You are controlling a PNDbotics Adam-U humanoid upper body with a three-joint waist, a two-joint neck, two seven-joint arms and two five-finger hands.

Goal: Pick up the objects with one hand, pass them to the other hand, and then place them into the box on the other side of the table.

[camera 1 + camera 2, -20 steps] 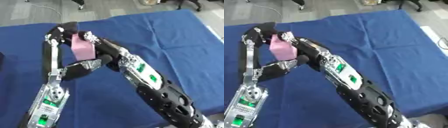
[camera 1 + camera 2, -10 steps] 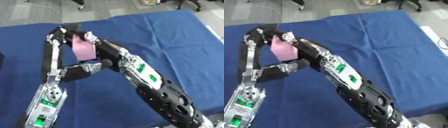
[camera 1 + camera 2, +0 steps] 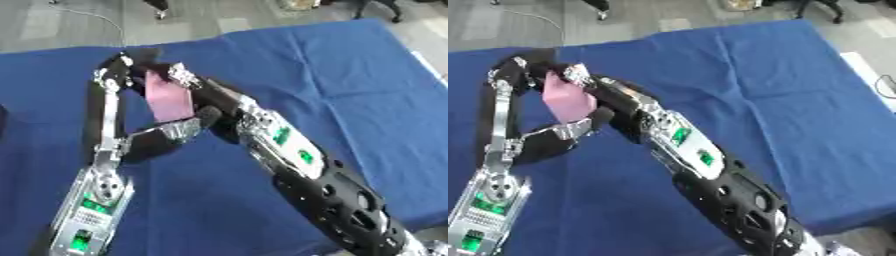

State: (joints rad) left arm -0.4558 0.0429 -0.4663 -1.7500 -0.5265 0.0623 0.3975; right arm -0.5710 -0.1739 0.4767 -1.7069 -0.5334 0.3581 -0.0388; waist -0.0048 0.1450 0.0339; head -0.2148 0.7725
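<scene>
Your two hands meet at about ten o'clock over the blue-clothed worktop (image 3: pixel 350 75), with the pink block (image 3: pixel 169 98) held up between them. Your right hand (image 3: pixel 188 82) has its fingers curled against the block's right edge. Your left hand (image 3: pixel 118 75) sits at its upper left corner, though you cannot tell how far its fingers are closed.

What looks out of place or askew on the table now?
Nothing stands out. The pink object is held tilted above the blue tablecloth between the left hand and the right hand; the cloth only shows fold creases.
</scene>
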